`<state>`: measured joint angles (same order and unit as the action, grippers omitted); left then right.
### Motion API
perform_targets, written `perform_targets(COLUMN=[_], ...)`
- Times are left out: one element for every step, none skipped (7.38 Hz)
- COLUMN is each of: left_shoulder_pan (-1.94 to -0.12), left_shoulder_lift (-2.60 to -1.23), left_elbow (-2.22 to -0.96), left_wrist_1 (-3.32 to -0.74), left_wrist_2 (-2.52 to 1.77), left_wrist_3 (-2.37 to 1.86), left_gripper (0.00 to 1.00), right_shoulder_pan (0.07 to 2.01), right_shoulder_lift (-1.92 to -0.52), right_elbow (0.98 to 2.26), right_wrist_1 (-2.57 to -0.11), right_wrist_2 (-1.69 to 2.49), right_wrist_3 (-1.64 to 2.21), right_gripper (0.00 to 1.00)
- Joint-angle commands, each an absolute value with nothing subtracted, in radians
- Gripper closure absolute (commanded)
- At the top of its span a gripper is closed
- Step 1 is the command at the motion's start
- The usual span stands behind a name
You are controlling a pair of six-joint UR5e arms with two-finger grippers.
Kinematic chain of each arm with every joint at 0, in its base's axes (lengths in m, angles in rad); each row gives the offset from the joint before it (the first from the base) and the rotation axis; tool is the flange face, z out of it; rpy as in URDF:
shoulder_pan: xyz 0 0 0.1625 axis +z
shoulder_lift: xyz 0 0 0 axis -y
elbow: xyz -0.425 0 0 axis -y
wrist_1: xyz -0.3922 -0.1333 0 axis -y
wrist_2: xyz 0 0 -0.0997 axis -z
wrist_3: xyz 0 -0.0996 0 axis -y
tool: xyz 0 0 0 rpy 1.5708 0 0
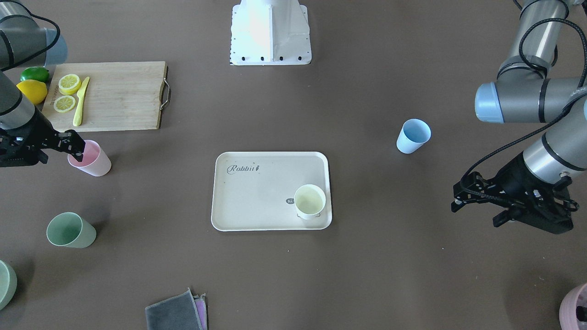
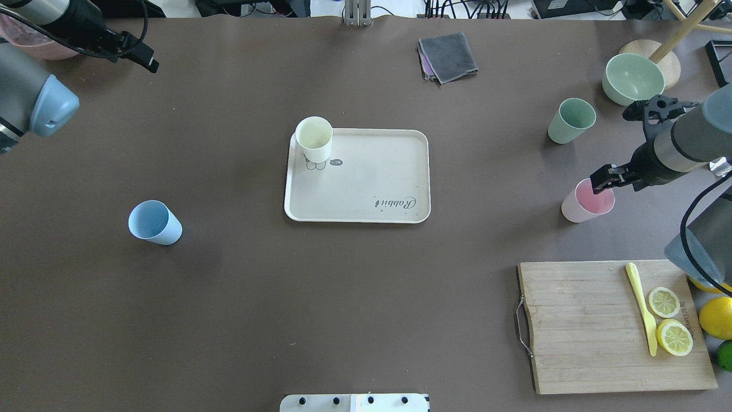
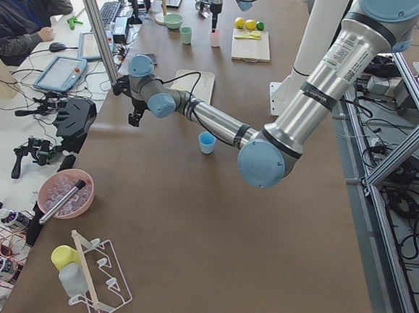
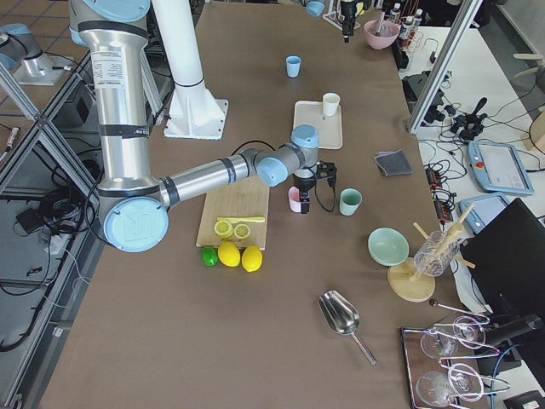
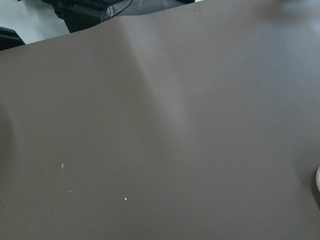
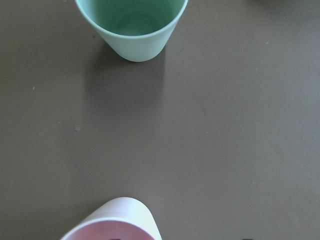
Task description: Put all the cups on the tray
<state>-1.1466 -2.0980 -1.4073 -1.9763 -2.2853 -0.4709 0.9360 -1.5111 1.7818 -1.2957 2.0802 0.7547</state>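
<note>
Pastel pink tapered cup [image 1: 94,162] is standing off the flat cream-beige rimmed tray [image 1: 257,197], which is carrying only the cream-yellow cup [image 1: 310,200], so the right gripper [image 1: 73,146] is straddling the pink wall, fingers seemingly apart, while the left gripper [image 1: 477,211] is hanging spread, empty.

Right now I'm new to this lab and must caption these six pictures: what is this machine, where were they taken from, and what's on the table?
It is a two-armed robot at a brown table, each arm ending in a two-finger gripper. Two pictures look down from above, two from the table's ends, two from cameras on the wrists. A cream cup stands on the tray; the blue cup, green cup and pink cup stand on the table. A cutting board carries lemon slices and a knife. The right gripper sits at the pink cup's rim, seemingly open; the left gripper hangs open, holding nothing.
</note>
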Motion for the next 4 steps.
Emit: perform_targets(left_shoulder_pan=[-1.147, -1.147, -1.147, -1.147], left_shoulder_lift=[-2.094, -2.094, -2.094, -2.094], left_elbow=[-1.408, -1.410, -1.410, -1.410], left_wrist_1=[-1.979, -1.979, -1.977, -1.977], left_wrist_2=[-2.286, -2.286, -2.286, -2.286], left_wrist_3=[-0.469, -0.469, -0.469, -0.469], left_gripper=[0.01, 0.01, 0.01, 0.01], right_shoulder_pan=[0.911, 0.898, 0.893, 0.891], right_shoulder_lift=[-1.509, -1.509, -1.509, -1.509], right_elbow=[1.769, 1.769, 1.769, 1.772], right_wrist_1=[-1.281, -1.279, -1.281, -1.281], right_wrist_2=[2.072, 2.074, 2.074, 2.075], right_wrist_3=[0.779, 0.810, 0.810, 0.813], right_gripper=[0.36, 0.75, 1.00, 1.00])
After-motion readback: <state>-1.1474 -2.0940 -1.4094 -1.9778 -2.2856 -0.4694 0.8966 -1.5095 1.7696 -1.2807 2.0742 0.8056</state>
